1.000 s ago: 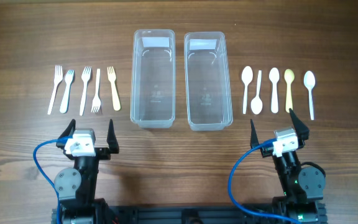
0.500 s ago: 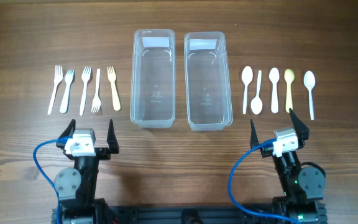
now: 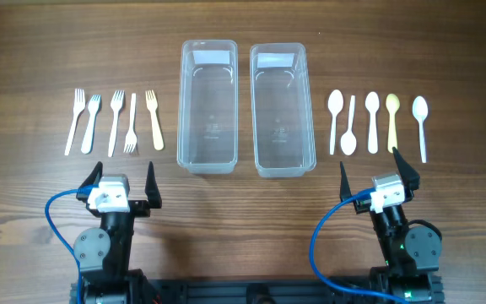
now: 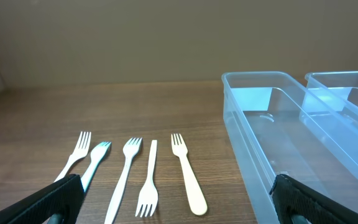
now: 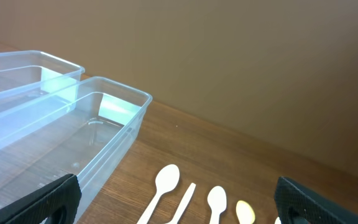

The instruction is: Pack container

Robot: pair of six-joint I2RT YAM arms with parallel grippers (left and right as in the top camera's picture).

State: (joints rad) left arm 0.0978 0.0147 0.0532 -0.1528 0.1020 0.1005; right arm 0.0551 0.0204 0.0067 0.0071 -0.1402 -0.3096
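Note:
Two clear plastic containers stand side by side at the table's middle, the left one [image 3: 208, 105] and the right one [image 3: 282, 108], both empty. Several plastic forks [image 3: 114, 121] lie in a row left of them, the rightmost one cream coloured. Several plastic spoons [image 3: 372, 122] lie in a row right of them, one yellowish. My left gripper [image 3: 121, 182] is open and empty near the front edge, below the forks [image 4: 152, 177]. My right gripper [image 3: 376, 176] is open and empty below the spoons [image 5: 166, 184].
A blue cable [image 3: 53, 218] loops beside each arm base at the front edge. Bare wood lies between the grippers and the cutlery rows.

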